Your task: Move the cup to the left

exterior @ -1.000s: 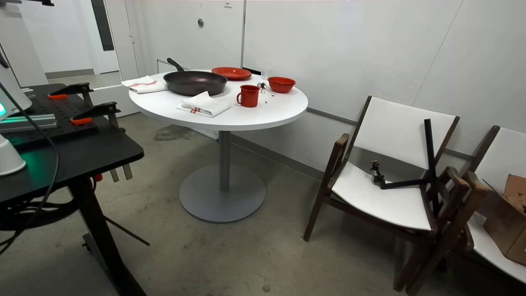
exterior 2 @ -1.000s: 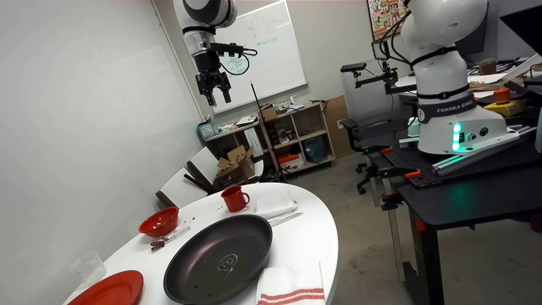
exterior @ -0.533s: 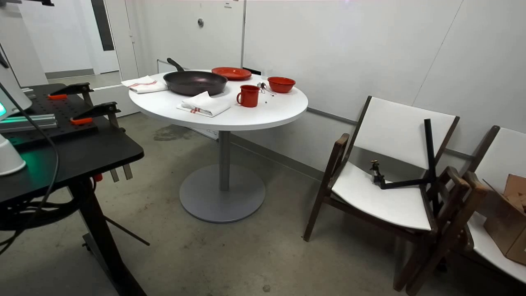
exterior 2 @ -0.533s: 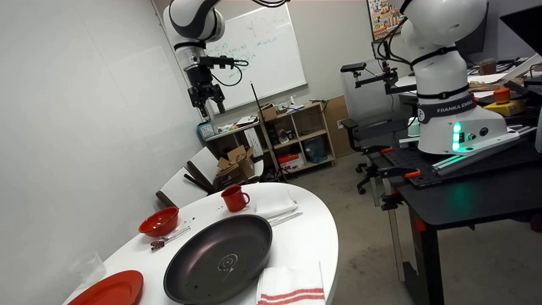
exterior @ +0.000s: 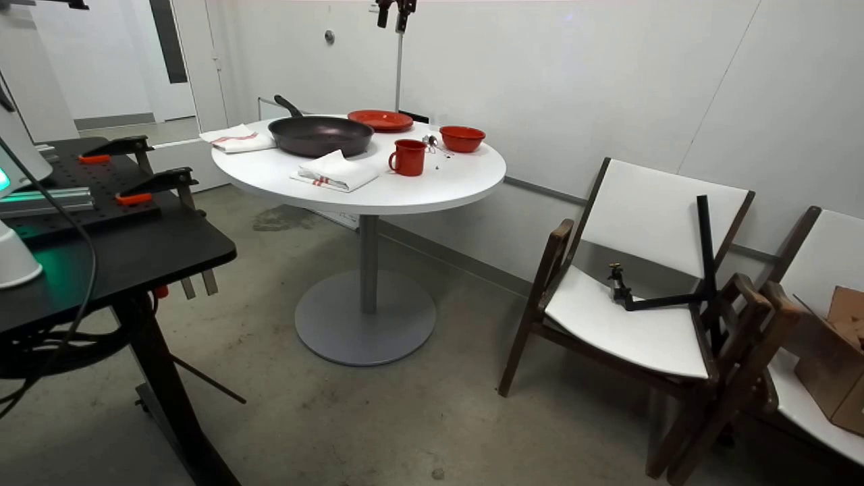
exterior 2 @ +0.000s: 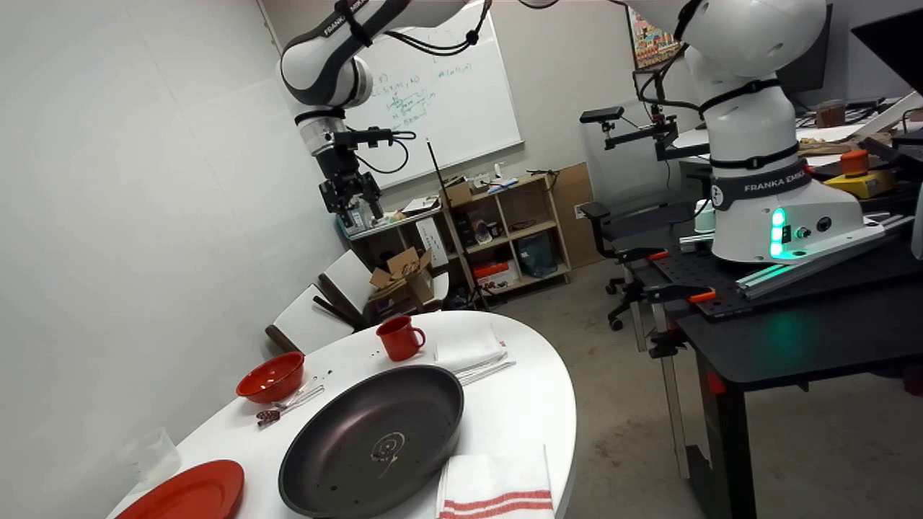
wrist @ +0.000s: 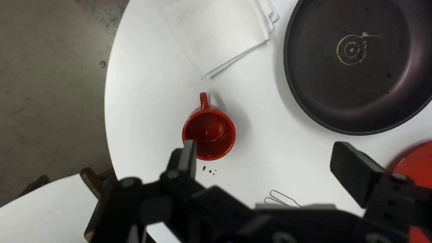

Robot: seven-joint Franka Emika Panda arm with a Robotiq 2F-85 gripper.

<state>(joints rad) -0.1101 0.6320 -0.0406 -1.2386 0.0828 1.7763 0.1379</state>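
The cup [exterior: 409,160] is a small red mug that stands upright on the round white table [exterior: 439,192], its handle toward the folded cloth. In the wrist view I look down into the cup [wrist: 210,130]; its handle points to the top of the picture. My gripper [exterior 2: 364,220] hangs in the air well above the tabletop, apart from everything on it. Its fingers [wrist: 352,172] stand wide apart with nothing between them. The left-hand finger overlaps the cup's near rim in the wrist view and hides a bit of it.
A big black pan [wrist: 364,74] sits beside the cup, with a folded white cloth [exterior: 337,173] nearby. A red bowl [exterior 2: 272,378], a thin wire utensil [exterior 2: 299,402] and a red plate [exterior: 380,120] share the table. A second cloth [exterior 2: 497,483] lies by the pan.
My gripper has come down in an exterior view, drifting a little left there, and its fingertips now show at the top edge of the other exterior view. The cup and other tableware stay put.
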